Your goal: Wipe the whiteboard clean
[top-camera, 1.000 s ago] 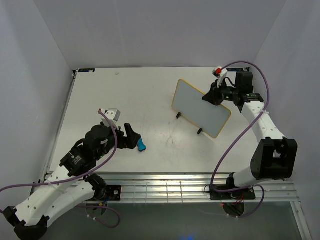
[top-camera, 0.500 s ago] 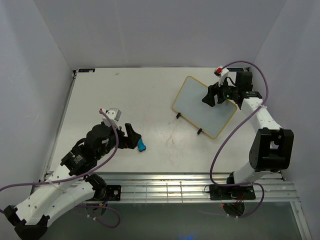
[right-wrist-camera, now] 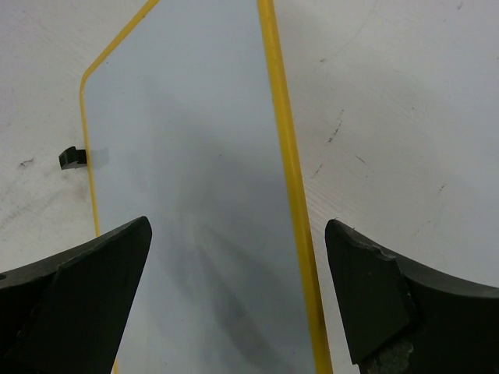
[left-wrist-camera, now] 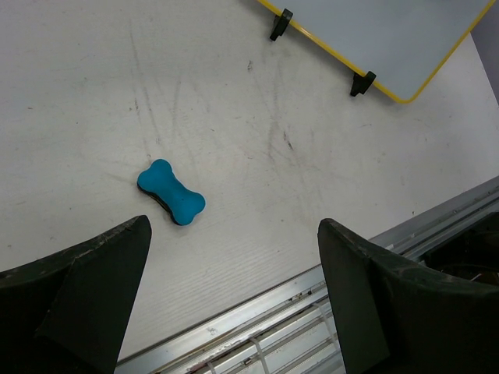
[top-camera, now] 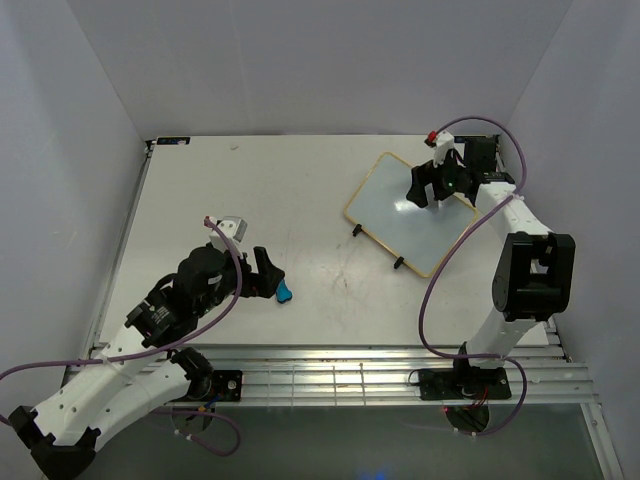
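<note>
The whiteboard (top-camera: 395, 222) lies tipped back at the right rear of the table, its face up and wiped clean, with a yellow frame and two black feet toward the centre. It also shows in the left wrist view as the whiteboard (left-wrist-camera: 390, 31) at top right. My right gripper (top-camera: 428, 192) hangs open just above the board's far part; in its wrist view the right gripper (right-wrist-camera: 236, 257) straddles the whiteboard (right-wrist-camera: 187, 156) and its yellow edge, holding nothing. My left gripper (top-camera: 264, 272) stands open beside the blue bone-shaped eraser (top-camera: 284, 292). In its own view the left gripper (left-wrist-camera: 234, 241) is empty, with the eraser (left-wrist-camera: 171, 192) lying ahead of it.
An aluminium rail (top-camera: 350, 365) runs along the table's near edge and shows as the rail (left-wrist-camera: 312, 312) under my left fingers. Grey walls close in the left, back and right sides. Faint dark scuffs mark the tabletop (left-wrist-camera: 234, 93).
My right gripper has opened and let go of the whiteboard's top edge. The board has tipped back from near upright to lying face up. The left arm has barely moved.
</note>
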Action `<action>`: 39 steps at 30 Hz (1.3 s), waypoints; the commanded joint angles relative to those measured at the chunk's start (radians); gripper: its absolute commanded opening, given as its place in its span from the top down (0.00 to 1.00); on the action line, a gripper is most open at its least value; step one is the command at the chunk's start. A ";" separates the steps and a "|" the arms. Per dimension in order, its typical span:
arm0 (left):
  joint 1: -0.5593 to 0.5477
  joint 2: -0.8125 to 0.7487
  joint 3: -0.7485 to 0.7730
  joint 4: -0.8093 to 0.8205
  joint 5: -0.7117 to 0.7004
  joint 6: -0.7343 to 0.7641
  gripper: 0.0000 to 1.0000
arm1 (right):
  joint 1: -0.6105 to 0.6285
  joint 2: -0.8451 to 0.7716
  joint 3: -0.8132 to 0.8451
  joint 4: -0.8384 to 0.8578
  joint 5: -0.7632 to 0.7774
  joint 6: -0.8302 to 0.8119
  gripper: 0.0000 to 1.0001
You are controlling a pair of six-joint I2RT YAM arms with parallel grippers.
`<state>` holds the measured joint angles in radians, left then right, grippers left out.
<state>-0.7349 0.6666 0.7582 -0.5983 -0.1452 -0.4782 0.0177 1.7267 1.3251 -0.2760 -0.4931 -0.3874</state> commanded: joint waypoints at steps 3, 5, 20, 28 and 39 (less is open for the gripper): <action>0.002 -0.002 -0.011 0.015 -0.001 0.012 0.02 | 0.013 -0.006 0.059 0.032 0.030 -0.011 0.09; 0.002 -0.007 -0.013 0.014 -0.004 0.010 0.02 | 0.013 -0.001 0.069 0.026 0.036 -0.008 0.10; 0.014 0.060 0.044 -0.075 -0.367 -0.075 0.02 | 0.137 -0.339 0.142 -0.169 0.694 0.369 0.10; 0.097 0.159 0.203 -0.066 -0.430 -0.019 0.02 | 0.254 -0.784 -0.182 -0.235 0.706 0.462 0.10; 0.302 0.235 0.265 0.026 -0.354 0.076 0.02 | 0.254 -1.122 -0.326 -0.482 0.797 0.453 0.10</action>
<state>-0.5510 0.8764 1.0393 -0.6037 -0.5797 -0.4244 0.2745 0.6315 1.0008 -0.6853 0.2607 0.0544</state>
